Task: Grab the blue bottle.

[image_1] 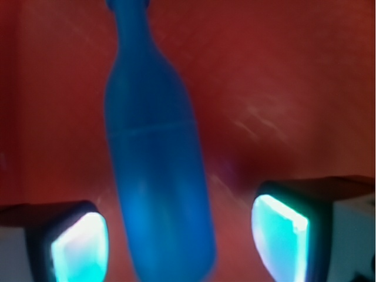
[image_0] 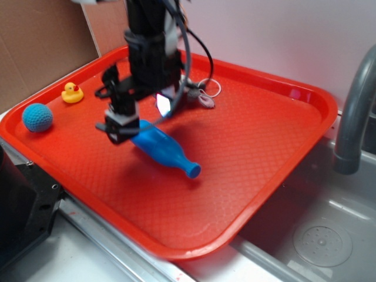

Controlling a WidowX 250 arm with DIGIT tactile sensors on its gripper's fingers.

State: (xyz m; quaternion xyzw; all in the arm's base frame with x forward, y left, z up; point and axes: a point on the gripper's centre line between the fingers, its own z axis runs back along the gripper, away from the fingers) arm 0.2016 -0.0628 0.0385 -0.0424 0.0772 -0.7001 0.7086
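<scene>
The smooth bright blue plastic bottle (image_0: 165,150) is lying on the red plastic tray (image_0: 252,147); the black pincer (image_0: 140,116) is straddling its fat body, spread wide — closing and lifting are remaining.

The arm (image_0: 150,53) runs out of the top edge of the exterior view and hides the fat end of the blue bottle (image_0: 164,151). Behind it, a grey plush toy (image_0: 202,97) is mostly covered and too small to make out. The grey tap (image_0: 352,111) is cut by the right edge.

In the wrist view everything is blurred. The bottle's (image_1: 155,158) neck tip leaves the top edge, its base the bottom. Both fingers (image_1: 79,244) are cut by the bottom edge, so whether they touch the bottle is unclear.
</scene>
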